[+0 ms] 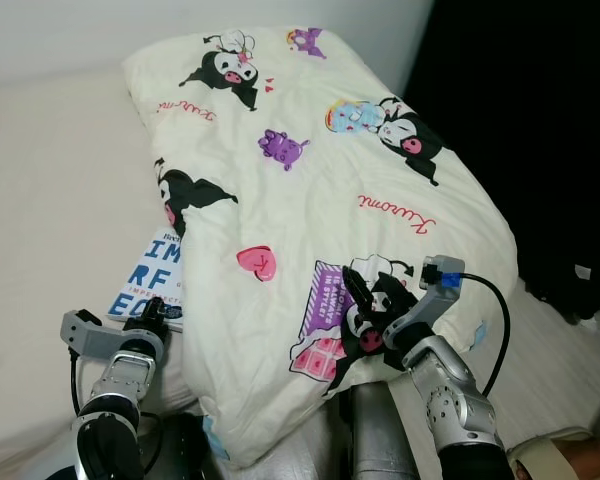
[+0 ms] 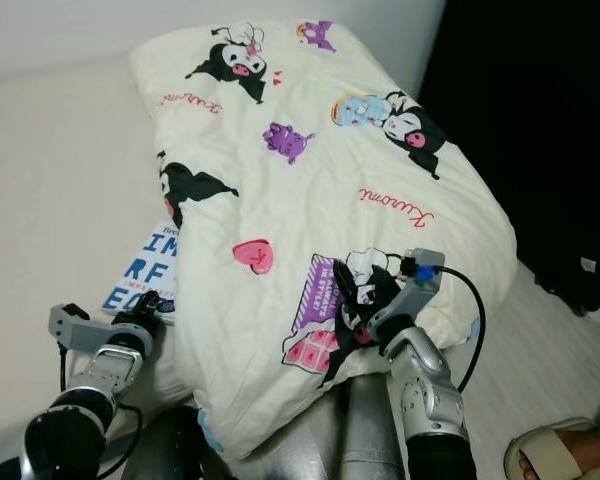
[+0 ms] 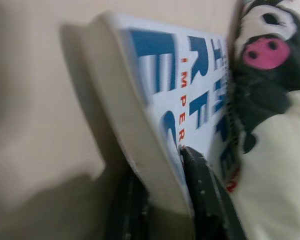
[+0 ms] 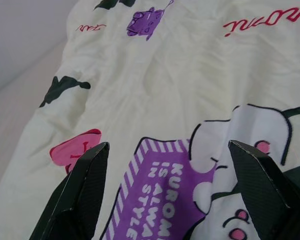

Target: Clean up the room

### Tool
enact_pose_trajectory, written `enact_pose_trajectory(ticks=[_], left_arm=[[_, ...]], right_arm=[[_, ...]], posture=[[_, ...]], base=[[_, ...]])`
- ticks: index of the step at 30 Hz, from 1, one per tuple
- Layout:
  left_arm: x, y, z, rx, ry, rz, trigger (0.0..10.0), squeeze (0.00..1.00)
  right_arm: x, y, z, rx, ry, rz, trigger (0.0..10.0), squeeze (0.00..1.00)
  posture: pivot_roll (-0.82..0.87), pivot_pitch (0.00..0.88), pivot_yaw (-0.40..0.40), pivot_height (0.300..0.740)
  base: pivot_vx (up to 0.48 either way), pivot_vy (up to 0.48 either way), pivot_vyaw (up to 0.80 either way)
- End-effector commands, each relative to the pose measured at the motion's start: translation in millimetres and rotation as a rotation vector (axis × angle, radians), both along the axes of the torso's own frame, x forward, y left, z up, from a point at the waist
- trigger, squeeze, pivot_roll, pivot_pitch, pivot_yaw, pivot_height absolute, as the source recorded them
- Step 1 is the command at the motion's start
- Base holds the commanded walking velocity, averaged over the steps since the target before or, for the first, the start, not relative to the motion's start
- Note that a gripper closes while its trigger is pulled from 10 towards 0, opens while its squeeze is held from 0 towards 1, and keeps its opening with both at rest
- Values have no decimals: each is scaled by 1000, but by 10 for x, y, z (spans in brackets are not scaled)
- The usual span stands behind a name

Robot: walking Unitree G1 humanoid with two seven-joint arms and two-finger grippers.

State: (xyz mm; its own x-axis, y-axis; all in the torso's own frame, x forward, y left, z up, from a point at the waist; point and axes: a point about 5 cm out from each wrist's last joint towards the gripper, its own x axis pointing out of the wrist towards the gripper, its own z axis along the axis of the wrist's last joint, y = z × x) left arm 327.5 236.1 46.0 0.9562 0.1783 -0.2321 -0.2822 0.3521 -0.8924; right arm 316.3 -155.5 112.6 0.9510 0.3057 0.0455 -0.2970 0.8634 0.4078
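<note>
L gripper clamps book edge | R gripper spread over cartoon duvet | we judge: cleanup early, bed not tidy.

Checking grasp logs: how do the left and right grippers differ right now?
The left gripper is shut on the book; the right gripper is open, holding nothing. The left sits at the book's edge beside the blanket; the right hovers over the blanket's print. Both are at the bed's near side.
</note>
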Motion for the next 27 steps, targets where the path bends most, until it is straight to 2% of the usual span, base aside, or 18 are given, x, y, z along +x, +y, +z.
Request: enact_pose_trajectory(ticks=[1, 3, 4, 7, 8, 9, 11, 12, 13, 15, 16, 17, 19, 20, 21, 25, 26, 27], left_arm=[[-2, 101, 33, -15, -5, 34, 0, 0], [-2, 101, 33, -15, -5, 34, 0, 0], [52, 253, 187, 17, -58, 76, 0, 0], [52, 253, 187, 17, -58, 76, 0, 0], [165, 488, 531, 140, -149, 116, 0, 0], [268, 726, 987, 302, -253, 165, 0, 0], [268, 726, 987, 302, -253, 165, 0, 0], [317, 868, 1359, 438, -330, 199, 0, 0], [335, 988, 1814, 651, -406, 244, 0, 0], [298, 1056, 2357, 904, -502, 317, 0, 0], [273, 1063, 2521, 975, -536, 347, 0, 0], [273, 1063, 2521, 975, -536, 347, 0, 0], [177, 1037, 2965, 1143, -643, 432, 0, 0], [135, 1003, 3136, 1187, -702, 453, 0, 0], [135, 1003, 3136, 1187, -702, 453, 0, 0], [73, 889, 3403, 1259, -820, 450, 0, 0], [110, 757, 3495, 1251, -912, 328, 0, 0], [110, 757, 3495, 1251, -912, 328, 0, 0]], right_arm=[[-5, -1, 24, 18, 1, -1, 10000, 0], [-5, -1, 24, 18, 1, -1, 10000, 0], [14, 2, 61, 20, -9, 0, 10000, 0], [14, 2, 61, 20, -9, 0, 10000, 0], [52, 7, 126, 26, -28, 5, 10000, 0], [95, 17, 196, 37, -52, 12, 10000, 0], [95, 17, 196, 37, -52, 12, 10000, 0], [129, 25, 246, 45, -66, 17, 10000, 0], [160, 50, 301, 49, -83, 28, 10000, 0], [189, 82, 359, 49, -101, 41, 10000, 0], [198, 89, 376, 48, -107, 45, 10000, 0], [198, 89, 376, 48, -107, 45, 10000, 0], [214, 97, 427, 48, -126, 55, 10000, 0], [220, 96, 451, 47, -134, 59, 10000, 0], [220, 96, 451, 47, -134, 59, 10000, 0], [239, 77, 511, 50, -154, 59, 10000, 0], [253, 54, 563, 52, -171, 59, 10000, 0], [253, 54, 563, 52, -171, 59, 10000, 0]], posture=[[-372, 258, -11, 525], [-372, 258, -11, 525], [-365, 250, -12, 525], [-365, 250, -12, 525], [-340, 234, -13, 525], [-325, 224, -14, 525], [-325, 224, -14, 525], [-316, 214, -14, 525], [-310, 203, -14, 525], [-306, 196, -14, 525], [-305, 194, -14, 525], [-305, 194, -14, 525], [-299, 178, -16, 525], [-298, 176, -16, 525], [-298, 176, -16, 525], [-296, 166, -17, 525], [-290, 157, -20, 525], [-290, 157, -20, 525]], base=[[0, 0, 0], [0, 0, 0], [0, 0, 0], [0, 0, 0], [0, 0, 0], [0, 0, 0], [0, 0, 0], [0, 0, 0], [0, 0, 0], [0, 0, 0], [0, 0, 0], [0, 0, 0], [0, 0, 0], [0, 0, 0], [0, 0, 0], [0, 0, 0], [0, 0, 0], [0, 0, 0]])
